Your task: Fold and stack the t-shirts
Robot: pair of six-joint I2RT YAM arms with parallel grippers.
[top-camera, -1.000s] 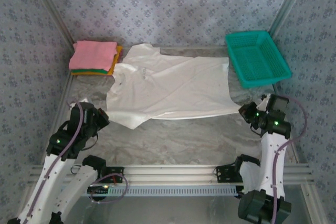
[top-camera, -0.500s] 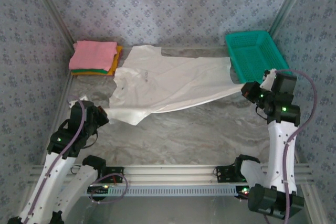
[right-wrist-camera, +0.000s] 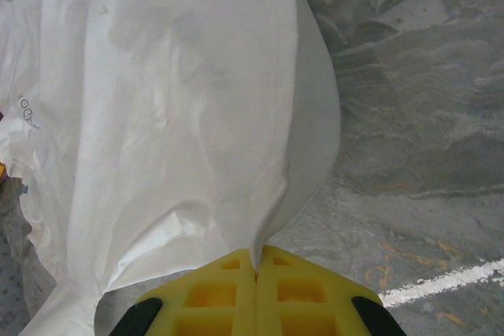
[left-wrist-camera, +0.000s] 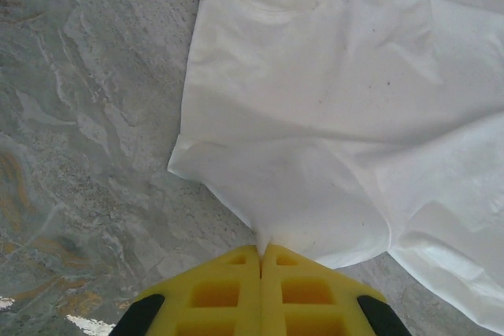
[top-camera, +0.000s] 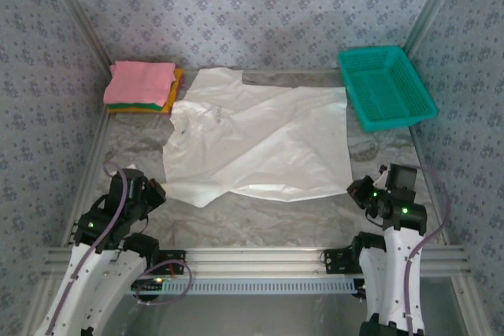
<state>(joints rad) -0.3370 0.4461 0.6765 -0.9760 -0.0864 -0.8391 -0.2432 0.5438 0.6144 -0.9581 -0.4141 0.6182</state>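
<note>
1. The white t-shirt (top-camera: 260, 143) lies rumpled across the middle of the frame on the marble table (top-camera: 260, 214).
2. The left gripper (left-wrist-camera: 261, 253) pinches its lower-left corner and the right gripper (right-wrist-camera: 257, 261) its lower-right edge, both with jaws pressed together on cloth.
3. Each hold looks thin, perhaps a single layer, so a hard pull could slip it free.
4. Uneven pulling would skew the fold, and swinging upper left might knock the folded shirts (top-camera: 142, 88).

The left arm (top-camera: 79, 265) and right arm (top-camera: 402, 257) have white links, black joints with green lights, and purple-grey cables. Fingers (left-wrist-camera: 197, 277) are yellow with square recesses.
</note>
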